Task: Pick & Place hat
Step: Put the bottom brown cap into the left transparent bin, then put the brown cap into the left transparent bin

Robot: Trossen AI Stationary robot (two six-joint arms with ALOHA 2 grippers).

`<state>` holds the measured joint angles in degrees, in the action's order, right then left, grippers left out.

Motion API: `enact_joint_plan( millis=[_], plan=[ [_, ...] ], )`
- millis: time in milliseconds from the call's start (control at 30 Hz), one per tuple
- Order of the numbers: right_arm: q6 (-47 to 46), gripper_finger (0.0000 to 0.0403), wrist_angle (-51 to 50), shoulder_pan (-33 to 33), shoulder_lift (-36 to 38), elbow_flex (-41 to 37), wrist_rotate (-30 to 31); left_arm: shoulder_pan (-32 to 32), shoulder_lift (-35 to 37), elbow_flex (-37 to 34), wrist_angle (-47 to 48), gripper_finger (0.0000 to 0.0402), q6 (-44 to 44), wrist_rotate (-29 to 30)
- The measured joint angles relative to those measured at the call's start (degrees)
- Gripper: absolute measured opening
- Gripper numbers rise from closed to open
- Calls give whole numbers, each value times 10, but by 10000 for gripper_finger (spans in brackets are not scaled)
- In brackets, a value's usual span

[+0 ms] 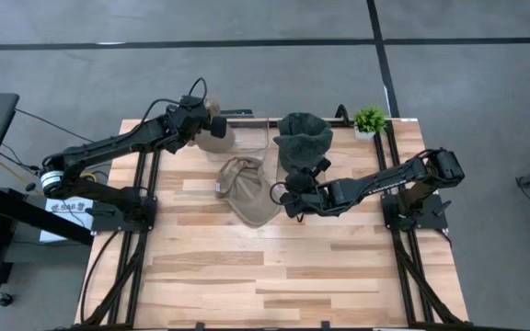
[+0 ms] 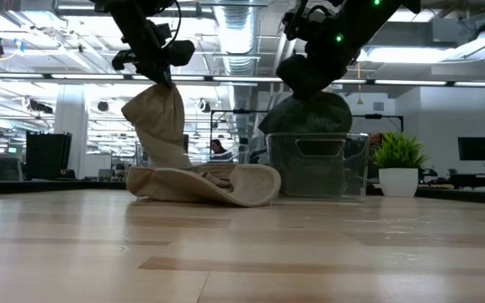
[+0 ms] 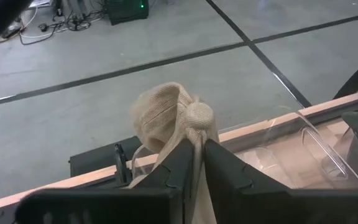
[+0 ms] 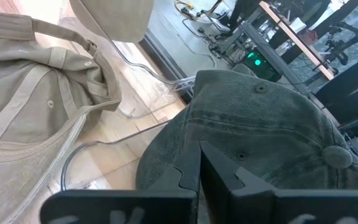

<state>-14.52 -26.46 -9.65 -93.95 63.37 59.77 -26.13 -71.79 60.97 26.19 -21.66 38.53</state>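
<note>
We see a tan baseball cap (image 1: 216, 134) hanging at the far left part of the table (image 1: 293, 276), pinched near its top by the left gripper (image 3: 197, 146); in the left wrist view the two dark fingers (image 3: 179, 165) stand close together with the cloth and its round top button caught between them. In the low view the hat droops from the gripper, and its lower end reaches down to the things lying on the table. Just beside it, toward the middle of the table, lies another tan baseball cap (image 1: 247, 188), flattened on the wood with its brim curling up at one side. Behind that stands a clear plastic bin (image 2: 314, 164) at the far edge, and a dark green cap (image 1: 302, 138) sits heaped in it, rising above its rim. The right gripper (image 4: 197, 165) hovers near the bin with its fingers pressed together on the edge of the green cap. The right arm (image 1: 385, 179) reaches in from the table's right side. A small potted plant (image 1: 369, 119) stands at the far right corner, apart from the hats. Beyond the table we see grey floor (image 1: 247, 28) with dark lines.
</note>
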Motion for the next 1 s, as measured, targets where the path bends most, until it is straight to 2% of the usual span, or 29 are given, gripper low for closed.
enact_joint_plan(
  millis=[733, 1000],
  plan=[
    [2, 0, 0, 0, 0, 0, -13, 0, 0, 0, 9, 43, 21, 1],
    [9, 0, 3, 0, 0, 0, -13, -10, 30, 0, 4, 43, 79, -2]
  ],
)
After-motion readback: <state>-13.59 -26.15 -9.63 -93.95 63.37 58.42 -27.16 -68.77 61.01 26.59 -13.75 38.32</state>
